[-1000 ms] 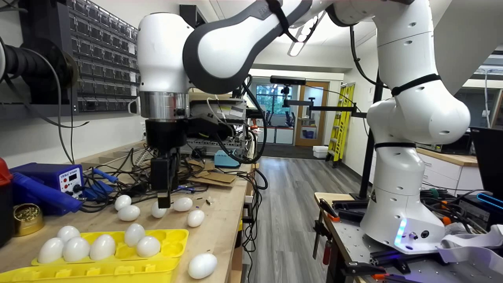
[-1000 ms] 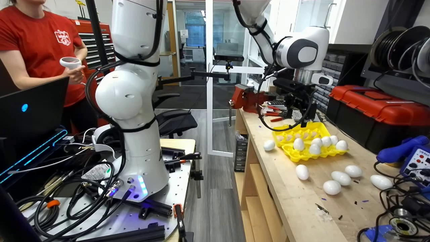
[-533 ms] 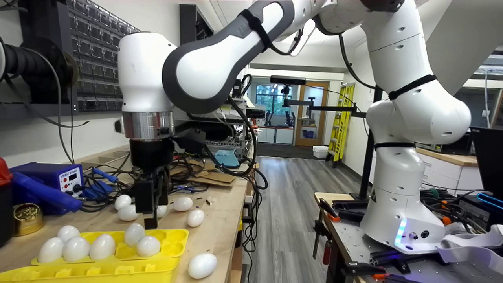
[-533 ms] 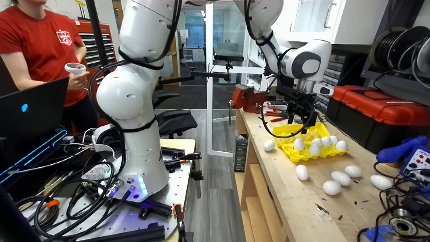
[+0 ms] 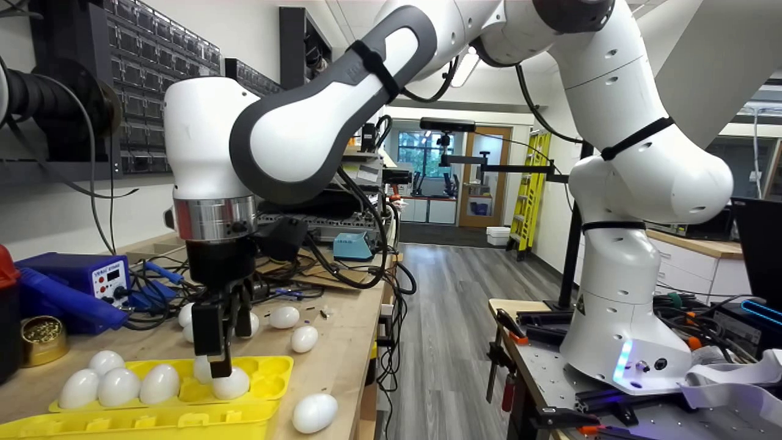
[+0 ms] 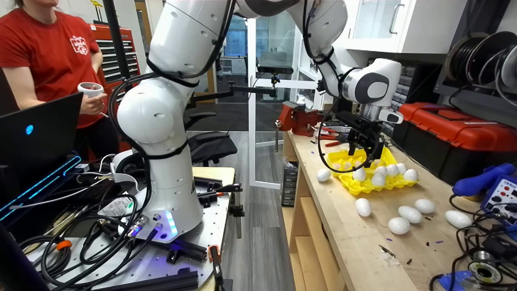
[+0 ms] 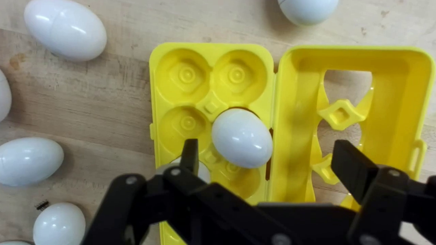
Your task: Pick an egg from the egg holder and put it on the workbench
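Note:
The yellow egg holder (image 5: 270, 366) lies open on the tan workbench (image 5: 342, 342); it also shows in an exterior view (image 6: 355, 189) and the wrist view (image 7: 211, 68). Several white eggs sit in its cups. In the wrist view one egg (image 7: 242, 137) stands tilted in the lid-side row, ahead of the fingers; another egg (image 7: 203, 172) is mostly hidden behind the left finger. My gripper (image 7: 265, 149) is open and empty above the holder, one finger over the cups, one over the lid. In both exterior views the gripper (image 5: 223, 360) (image 6: 361, 157) hangs pointing down, above the holder.
Loose white eggs lie on the bench around the holder, such as one near the bench edge (image 5: 314, 413) and one farther back (image 5: 304, 339). A blue soldering station (image 5: 109, 278), tangled cables, a red-lidded toolbox (image 6: 456, 129) and a red vise (image 6: 299, 117) also stand there.
My gripper has come down and moved slightly sideways over the egg holder, staying open. The eggs and the holder have not moved.

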`<state>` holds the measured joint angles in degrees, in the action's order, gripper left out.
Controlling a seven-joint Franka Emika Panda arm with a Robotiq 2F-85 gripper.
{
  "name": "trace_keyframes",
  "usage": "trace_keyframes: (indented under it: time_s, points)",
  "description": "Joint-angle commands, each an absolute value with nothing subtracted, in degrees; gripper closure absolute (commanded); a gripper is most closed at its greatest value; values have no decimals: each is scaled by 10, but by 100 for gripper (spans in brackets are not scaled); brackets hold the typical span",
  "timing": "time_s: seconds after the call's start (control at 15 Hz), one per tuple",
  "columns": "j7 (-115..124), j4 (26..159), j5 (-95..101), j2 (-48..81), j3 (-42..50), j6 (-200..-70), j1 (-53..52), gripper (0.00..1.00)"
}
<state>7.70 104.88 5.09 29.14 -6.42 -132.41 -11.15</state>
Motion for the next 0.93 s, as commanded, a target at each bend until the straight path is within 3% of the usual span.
trace_keyframes:
  time_s: [0.0, 0.87]
  points:
    - [94, 1030, 59, 312, -48, -1323, -123, 0]
    - [100, 987, 48, 369, -43, -1326, -124, 0]
